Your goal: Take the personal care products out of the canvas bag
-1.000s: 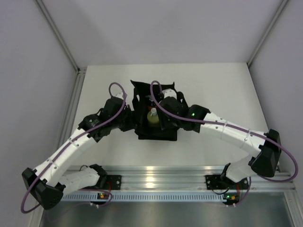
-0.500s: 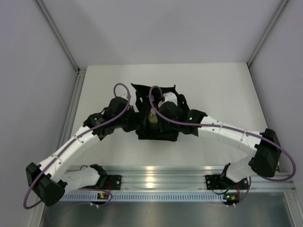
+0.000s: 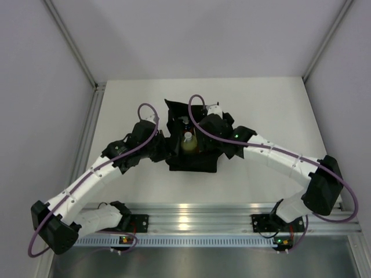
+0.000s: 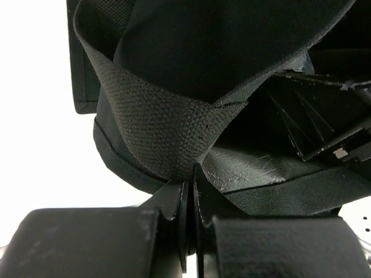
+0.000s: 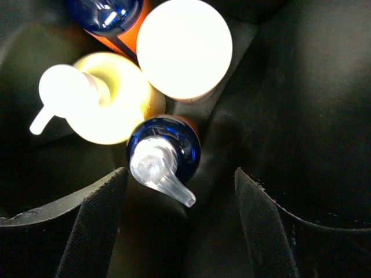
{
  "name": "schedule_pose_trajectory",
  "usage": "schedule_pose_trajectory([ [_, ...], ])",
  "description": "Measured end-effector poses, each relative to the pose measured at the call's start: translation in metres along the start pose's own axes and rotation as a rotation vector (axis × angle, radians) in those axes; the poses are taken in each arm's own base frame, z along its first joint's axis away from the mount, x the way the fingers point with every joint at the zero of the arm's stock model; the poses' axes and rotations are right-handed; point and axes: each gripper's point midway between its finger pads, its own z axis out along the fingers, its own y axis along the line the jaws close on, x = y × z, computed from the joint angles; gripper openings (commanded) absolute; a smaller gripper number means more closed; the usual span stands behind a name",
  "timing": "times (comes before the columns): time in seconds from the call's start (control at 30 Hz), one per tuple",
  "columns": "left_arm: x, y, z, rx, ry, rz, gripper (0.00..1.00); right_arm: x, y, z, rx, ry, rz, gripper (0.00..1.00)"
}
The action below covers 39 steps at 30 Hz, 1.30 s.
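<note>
The black canvas bag (image 3: 191,159) stands at the table's middle. My left gripper (image 3: 164,149) is shut on the woven fabric at the bag's left rim (image 4: 168,127), the jaws pinched together (image 4: 189,174). My right gripper (image 3: 200,136) hangs open over the bag's mouth (image 5: 179,200), touching nothing. Below it stand four bottles: an orange one with a dark blue cap and clear pump (image 5: 164,152) just beyond the fingertips, a yellow-green one with a white pump (image 5: 110,98), a beige cylinder (image 5: 184,47), and a second orange one (image 5: 110,14). The yellow-green bottle also shows in the top view (image 3: 188,142).
The white table (image 3: 266,110) lies bare around the bag. Grey walls close in the left, back and right. A metal rail (image 3: 191,217) with both arm bases runs along the near edge. The bag's dark inner walls (image 5: 307,116) surround the bottles.
My right gripper has shifted a little over the bag's mouth, and the yellow-green bottle still shows. The left gripper keeps its hold and the bag's rim has shifted slightly.
</note>
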Motion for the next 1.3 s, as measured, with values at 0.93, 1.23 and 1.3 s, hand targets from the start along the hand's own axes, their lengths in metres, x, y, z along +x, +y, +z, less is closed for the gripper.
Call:
schedule_pose_trajectory([
  [0.93, 0.002, 0.005, 0.006, -0.068, -0.061, 0.039, 0.00, 0.008, 0.014, 0.032, -0.005, 0.074, -0.066, 0.30],
  [1.23, 0.001, 0.006, 0.006, -0.073, -0.068, 0.039, 0.00, 0.006, 0.015, 0.034, -0.004, 0.076, -0.077, 0.00],
  [1.3, 0.000, 0.006, 0.006, -0.075, -0.070, 0.040, 0.00, 0.005, 0.015, 0.034, -0.004, 0.077, -0.082, 0.00],
])
